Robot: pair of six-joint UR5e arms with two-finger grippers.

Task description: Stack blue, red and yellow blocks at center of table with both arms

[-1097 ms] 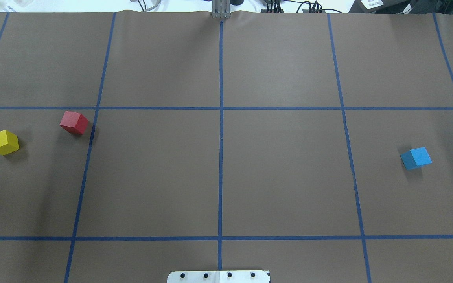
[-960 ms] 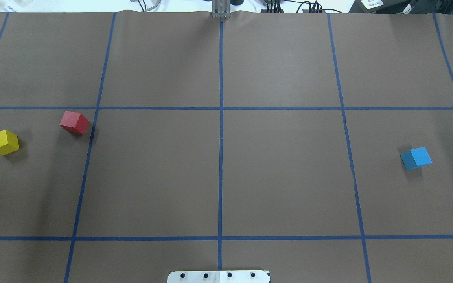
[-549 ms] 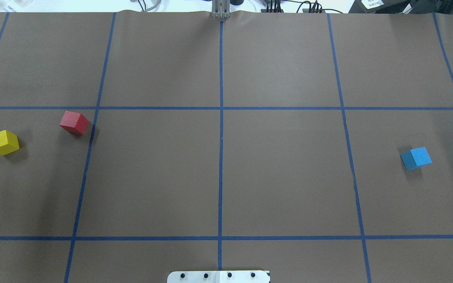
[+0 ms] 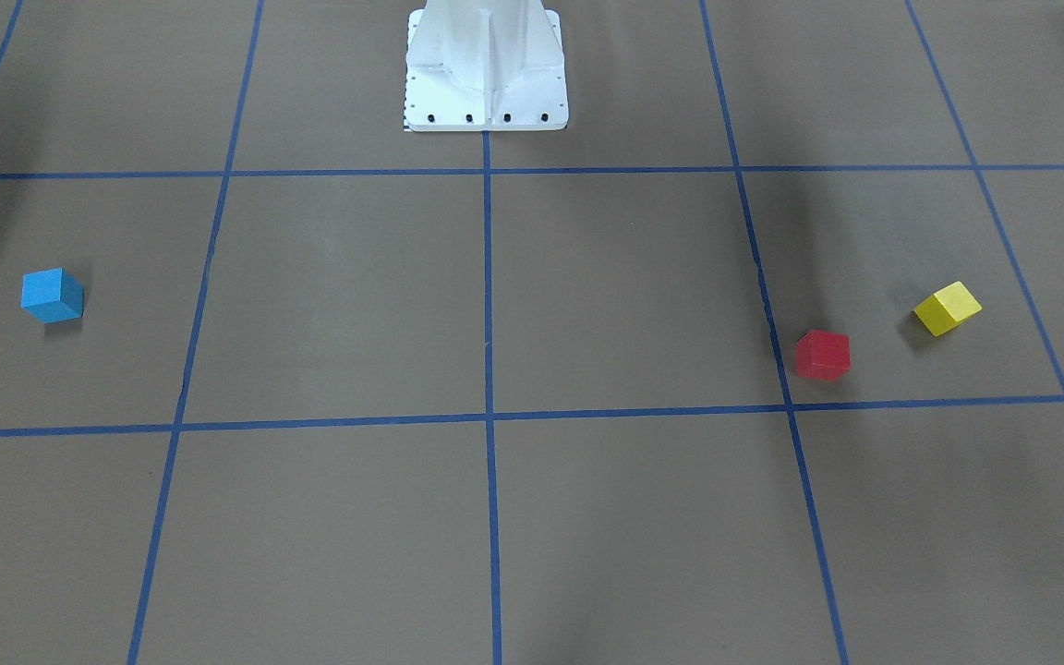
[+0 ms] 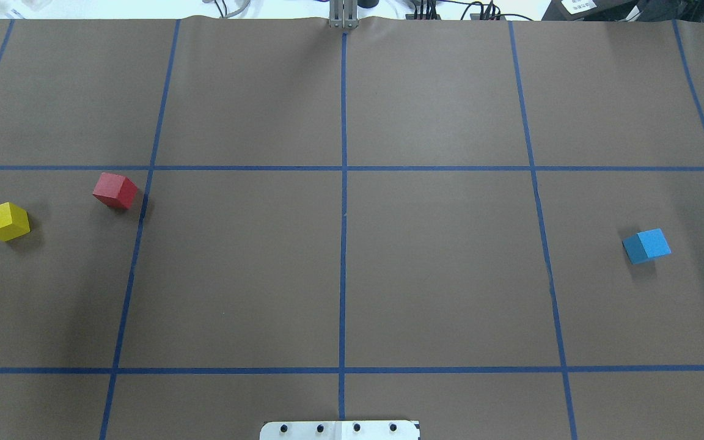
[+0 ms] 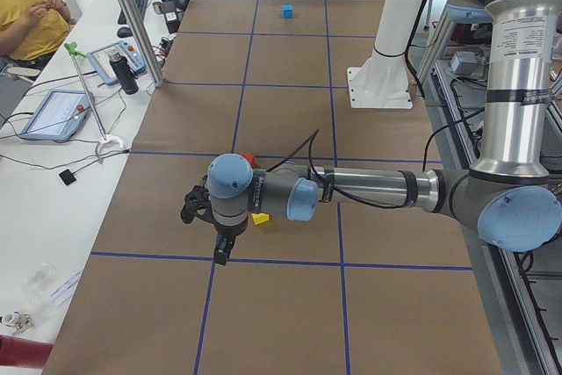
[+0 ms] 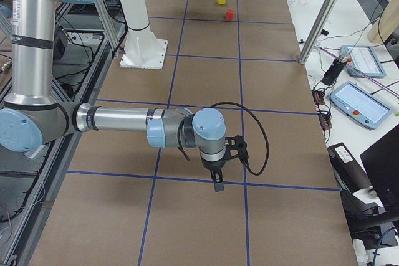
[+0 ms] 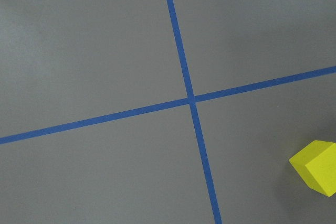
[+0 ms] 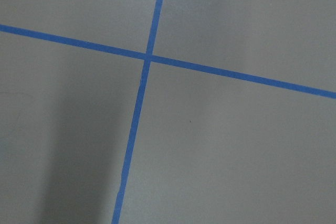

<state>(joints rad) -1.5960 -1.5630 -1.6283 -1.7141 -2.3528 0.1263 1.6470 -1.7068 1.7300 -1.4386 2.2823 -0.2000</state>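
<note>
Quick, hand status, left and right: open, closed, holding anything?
Left hand: open or closed, cannot tell; seen only from the side camera. Holding nothing.
Right hand: open or closed, cannot tell; seen only from the side camera. Holding nothing.

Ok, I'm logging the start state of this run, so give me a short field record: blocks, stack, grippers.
blue block: robot's right side, alone on the table
red block: robot's left side
yellow block: left side, farther out than red, not touching it
stack: not started; no block at centre
left gripper: over the table near the yellow block; open or shut unclear
right gripper: over the table, no block in its wrist view; open or shut unclear
</note>
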